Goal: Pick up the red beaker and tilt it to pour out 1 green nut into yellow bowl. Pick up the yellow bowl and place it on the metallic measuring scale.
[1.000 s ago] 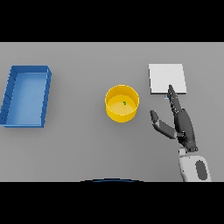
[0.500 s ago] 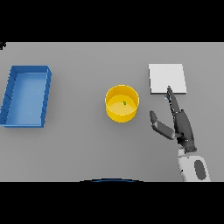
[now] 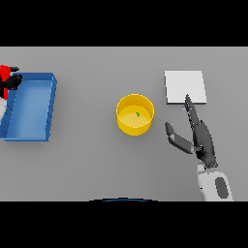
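The yellow bowl [image 3: 127, 126] stands at the middle of the table with a small green nut [image 3: 138, 114] inside it. To its right and farther back lies the metallic scale [image 3: 185, 86], a pale flat square. My right hand [image 3: 201, 139] rests in front of the scale, open, its fingers straight and reaching the scale's near edge, its thumb spread toward the bowl without touching it. At the far left edge my left hand [image 3: 13, 80] is curled on the red beaker [image 3: 5, 73], which is mostly cut off by the frame.
A blue rectangular tray [image 3: 26, 135] lies at the left, just right of my left hand and the beaker. Bare grey table lies between the tray and the bowl.
My left hand with the red beaker has come into view at the far left edge, beside the blue tray. The right hand has hardly shifted.
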You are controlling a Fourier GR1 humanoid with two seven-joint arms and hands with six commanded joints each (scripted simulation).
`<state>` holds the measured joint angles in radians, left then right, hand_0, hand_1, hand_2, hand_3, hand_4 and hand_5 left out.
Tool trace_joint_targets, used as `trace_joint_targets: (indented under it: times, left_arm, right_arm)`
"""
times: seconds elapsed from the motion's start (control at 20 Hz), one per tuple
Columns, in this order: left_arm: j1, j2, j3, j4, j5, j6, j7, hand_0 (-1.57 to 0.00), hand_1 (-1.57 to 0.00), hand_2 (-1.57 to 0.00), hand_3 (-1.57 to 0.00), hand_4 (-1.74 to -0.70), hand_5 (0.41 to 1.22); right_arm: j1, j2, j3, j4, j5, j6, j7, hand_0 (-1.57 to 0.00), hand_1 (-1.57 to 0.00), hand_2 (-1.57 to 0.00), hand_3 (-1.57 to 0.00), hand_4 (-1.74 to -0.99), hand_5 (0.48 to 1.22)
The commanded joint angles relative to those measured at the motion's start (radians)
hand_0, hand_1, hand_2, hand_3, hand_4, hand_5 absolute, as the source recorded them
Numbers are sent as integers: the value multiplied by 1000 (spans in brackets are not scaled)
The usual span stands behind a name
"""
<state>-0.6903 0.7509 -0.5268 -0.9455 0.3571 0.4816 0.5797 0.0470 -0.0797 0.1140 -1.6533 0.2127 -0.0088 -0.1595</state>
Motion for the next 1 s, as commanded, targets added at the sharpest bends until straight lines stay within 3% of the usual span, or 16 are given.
trace_joint_targets:
  times: [0.0, 0.05, 0.1, 0.15, 0.2, 0.25, 0.35, 0.45, 0.6, 0.85, 0.9, 0.95]
  left_arm:
    - [24, 14, -15, -35, 20, -12, 17, -1571, -1571, -1571, -1366, -1735, 955]
    - [39, 35, -47, -67, 40, -32, 30, -1571, -1571, -1571, -1407, -1661, 888]
    - [48, 54, -56, -108, 58, -45, 20, -1571, -1571, -1571, -1368, -1493, 827]
    - [61, 90, -72, -159, 55, -82, 6, -1571, -1545, -1489, -1238, -1311, 774]
    - [68, 95, -85, -170, 54, -125, -33, -1495, -1380, -1311, -1098, -1155, 740]
    - [87, 110, -75, -198, 82, -167, -68, -1253, -1104, -1049, -884, -1031, 714]
    - [101, 132, -69, -208, 113, -236, -79, -802, -706, -671, -565, -870, 682]
    - [97, 151, -95, -220, 90, -264, -58, -513, -452, -429, -361, -785, 656]
    - [90, 129, -114, -170, 54, -265, -81, -262, -231, -219, -185, -741, 648]
    - [53, 105, -123, -142, 9, -213, -82, -85, -75, -71, -60, -705, 653]
    - [64, 104, -118, -145, 9, -196, -104, -68, -60, -57, -48, -708, 658]
    - [68, 112, -104, -144, 11, -190, -138, -54, -48, -45, -38, -711, 663]
  right_arm:
    - [1, -1, -6, 3, -6, -1, -3, 1, 1, 1, 1, -1168, 679]
    - [-12, -1, -6, 10, -2, -4, 5, 1, 1, 1, 1, -1165, 678]
    - [-13, -6, -9, 12, -4, -1, 6, 1, 1, 1, 1, -1165, 675]
    - [-13, -8, -9, 10, -1, -4, 1, 1, 1, 1, 1, -1163, 671]
    - [4, -6, -4, 4, 1, -3, -13, 1, 1, 1, 1, -1159, 669]
    - [-6, -4, 0, 8, 6, -4, -5, 1, 1, 1, 1, -1161, 669]
    - [5, -3, -4, -3, -10, 2, -10, 1, 1, 1, 1, -1156, 673]
    - [0, -6, -2, 4, -1, 0, -19, 1, 1, 1, 1, -1147, 680]
    - [6, -10, -2, 4, -7, 9, -16, 1, 1, 1, 1, -1156, 690]
    - [-7, -2, 4, 9, 18, -10, 14, 1, 1, 1, 1, -1178, 679]
    - [-10, -9, 9, -6, 38, -19, 40, 1, 1, 1, 1, -1175, 672]
    - [0, -15, 31, -16, 77, -26, 32, 1, 1, 1, 1, -1163, 677]
